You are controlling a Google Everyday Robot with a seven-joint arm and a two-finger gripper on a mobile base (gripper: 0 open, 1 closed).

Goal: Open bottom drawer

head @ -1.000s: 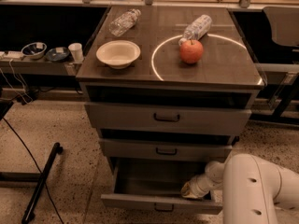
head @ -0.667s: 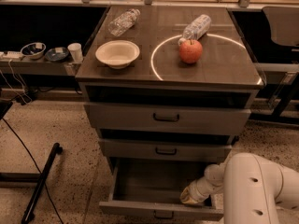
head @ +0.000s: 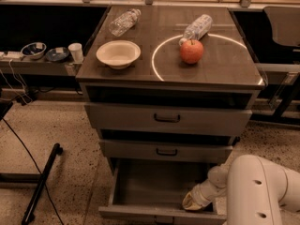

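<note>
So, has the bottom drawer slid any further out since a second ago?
Yes. The bottom drawer has come further out toward the camera, away from the fixed middle drawer front; the gripper sits inside it near the front panel.

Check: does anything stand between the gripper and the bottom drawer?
Nothing visible does. The gripper is already inside the bottom drawer, at its right front corner, just behind the front panel. The drawer stands pulled well out.

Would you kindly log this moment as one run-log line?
task: open bottom drawer | grey metal bottom drawer: pulled out | end effector: inside drawer, by its front panel, right side
</note>
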